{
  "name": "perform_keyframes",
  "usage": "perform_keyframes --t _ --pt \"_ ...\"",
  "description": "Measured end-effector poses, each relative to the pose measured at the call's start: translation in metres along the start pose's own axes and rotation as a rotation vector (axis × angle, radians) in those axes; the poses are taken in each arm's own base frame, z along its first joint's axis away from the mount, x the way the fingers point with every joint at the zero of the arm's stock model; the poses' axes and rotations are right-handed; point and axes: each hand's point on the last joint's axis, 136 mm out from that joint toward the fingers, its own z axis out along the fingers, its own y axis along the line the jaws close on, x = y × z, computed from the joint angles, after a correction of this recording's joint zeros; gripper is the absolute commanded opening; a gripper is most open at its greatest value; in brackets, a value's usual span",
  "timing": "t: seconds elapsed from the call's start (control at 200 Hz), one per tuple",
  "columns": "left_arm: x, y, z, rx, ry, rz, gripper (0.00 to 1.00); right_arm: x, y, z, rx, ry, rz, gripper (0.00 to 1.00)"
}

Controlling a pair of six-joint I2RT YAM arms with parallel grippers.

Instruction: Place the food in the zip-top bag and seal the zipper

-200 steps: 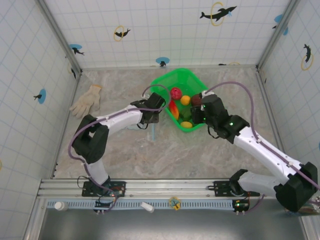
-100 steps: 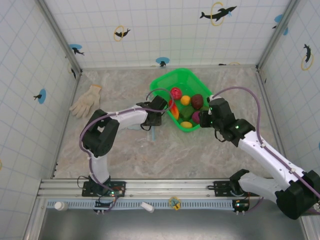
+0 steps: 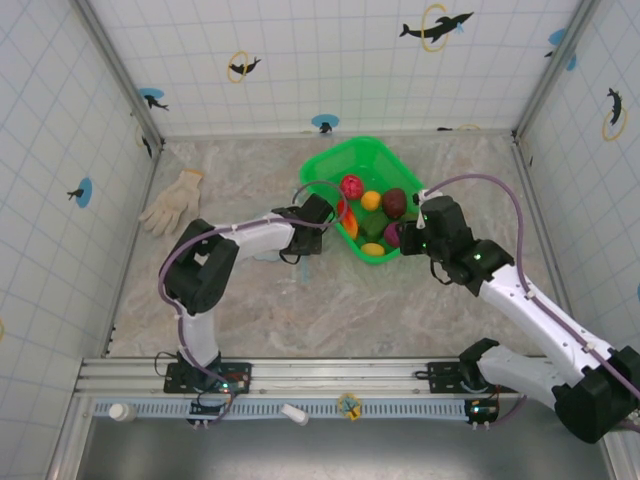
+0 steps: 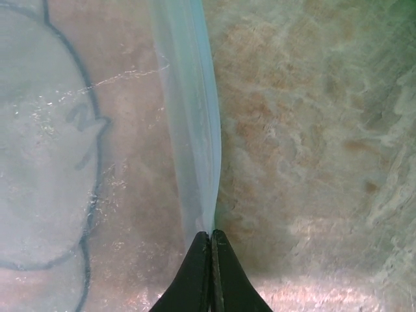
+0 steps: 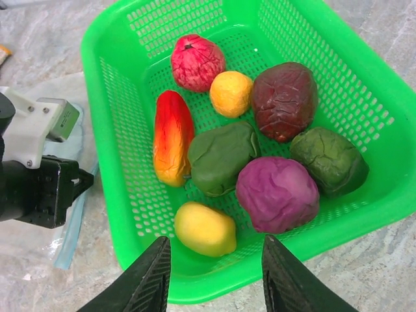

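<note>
While pinched at its edge between the closed tips of the left pincer (image 4: 211,237), lying flat on the worktop (image 4: 312,130): the zip-top bag (image 4: 52,162), its zipper (image 4: 195,117) running straight away from those tips. Just beside it, the green basket (image 5: 104,130), holding all the food (image 5: 224,156). Poised over the near rim, tips apart and empty, the right pincer (image 5: 214,260), nearest the yellow piece (image 5: 205,229).

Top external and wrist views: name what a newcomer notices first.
The green basket, far middle of the table, holds bright toy food. Beside it, the left gripper is pinched shut on the zipper of the clear bag, while the right gripper hovers open over the basket.
</note>
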Motion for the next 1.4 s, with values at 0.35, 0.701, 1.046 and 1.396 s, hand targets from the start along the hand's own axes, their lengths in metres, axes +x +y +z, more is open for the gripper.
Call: perform_keyframes --t 0.35,0.701,1.046,1.396 --pt "0.013 -0.019 -0.099 0.353 -0.09 0.06 0.0 0.023 0.051 0.009 -0.264 0.049 0.058 0.47" --pt "0.055 -0.026 -0.161 0.64 -0.137 0.149 0.0 0.072 0.123 0.045 -0.434 0.205 0.069 0.66" --pt "0.05 -0.018 -0.214 0.732 -0.292 0.161 0.0 0.11 0.129 0.087 -0.348 0.31 0.062 0.77" --pt "0.064 -0.004 -0.218 0.735 -0.331 0.122 0.0 0.104 0.156 0.098 -0.5 0.281 0.172 0.04"
